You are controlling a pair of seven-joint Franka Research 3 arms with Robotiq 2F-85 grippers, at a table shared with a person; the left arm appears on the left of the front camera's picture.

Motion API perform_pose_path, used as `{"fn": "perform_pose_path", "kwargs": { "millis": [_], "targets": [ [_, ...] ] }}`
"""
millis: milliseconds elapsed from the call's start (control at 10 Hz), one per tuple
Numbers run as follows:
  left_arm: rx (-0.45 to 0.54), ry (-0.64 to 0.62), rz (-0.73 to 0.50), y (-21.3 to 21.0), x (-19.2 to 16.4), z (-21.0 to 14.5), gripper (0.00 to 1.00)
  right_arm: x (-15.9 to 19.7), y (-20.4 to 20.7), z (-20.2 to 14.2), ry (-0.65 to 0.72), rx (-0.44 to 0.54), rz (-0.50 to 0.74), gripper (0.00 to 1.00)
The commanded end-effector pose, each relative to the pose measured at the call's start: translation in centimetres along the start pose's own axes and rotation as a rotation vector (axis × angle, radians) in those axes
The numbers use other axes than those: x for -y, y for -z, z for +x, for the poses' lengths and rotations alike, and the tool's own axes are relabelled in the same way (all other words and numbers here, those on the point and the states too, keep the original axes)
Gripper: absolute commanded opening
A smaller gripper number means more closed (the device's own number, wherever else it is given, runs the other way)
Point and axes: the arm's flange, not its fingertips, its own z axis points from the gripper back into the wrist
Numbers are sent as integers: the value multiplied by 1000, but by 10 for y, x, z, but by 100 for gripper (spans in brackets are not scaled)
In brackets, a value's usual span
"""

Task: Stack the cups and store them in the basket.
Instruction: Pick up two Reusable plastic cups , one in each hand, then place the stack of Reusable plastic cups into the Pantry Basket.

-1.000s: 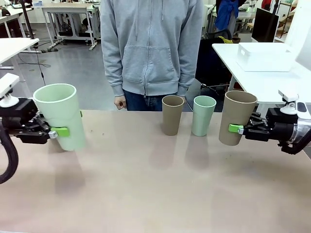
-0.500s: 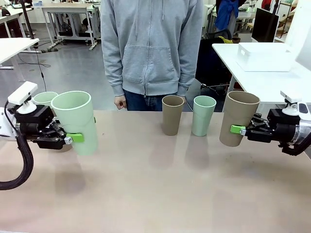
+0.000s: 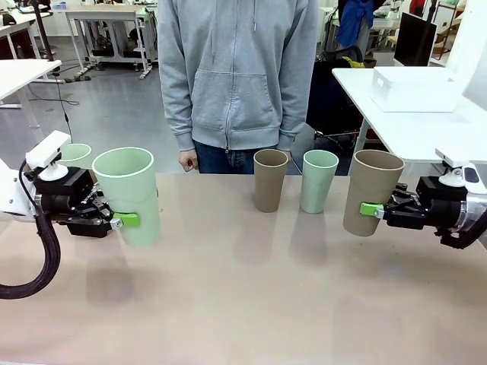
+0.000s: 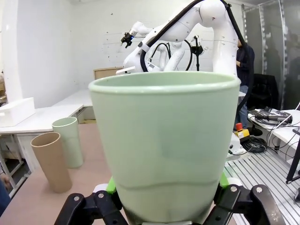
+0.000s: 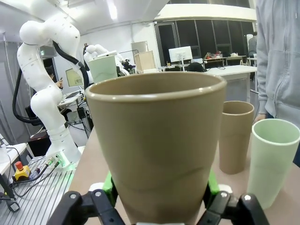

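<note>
My left gripper (image 3: 126, 220) is shut on a mint green cup (image 3: 129, 194), held upright above the table's left side; the same cup (image 4: 164, 145) looms large in the left wrist view between the green pads (image 4: 111, 185). Behind it, at the far left, peeks another mint cup (image 3: 74, 155). My right gripper (image 3: 371, 209) is shut on a tan cup (image 3: 371, 190), upright at the right; it shows close up as the tan cup (image 5: 157, 140). A tan cup (image 3: 270, 179) and a mint cup (image 3: 318, 181) stand side by side at the far middle. The white basket (image 3: 415, 88) sits on a side table at the far right.
A person in a grey hoodie (image 3: 236, 72) stands at the table's far edge, a hand (image 3: 188, 160) hanging by the rim. The tan tabletop (image 3: 243, 296) stretches bare across the near half. Other tables stand behind.
My left arm has carried its mint cup rightward toward the middle, uncovering a second mint cup behind it. The right arm with its tan cup has barely shifted.
</note>
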Motion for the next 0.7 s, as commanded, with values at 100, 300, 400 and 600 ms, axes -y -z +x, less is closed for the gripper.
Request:
{"fn": "perform_pose_path", "kwargs": {
  "millis": [100,300,400,600],
  "targets": [
    [2,8,9,-4,0,2,84,-1,0,6,-12,8,0,85],
    [2,8,9,-4,0,2,84,-1,0,6,-12,8,0,85],
    [2,8,9,-4,0,2,84,-1,0,6,-12,8,0,85],
    [2,8,9,-4,0,2,84,-1,0,6,-12,8,0,85]
  ]
}}
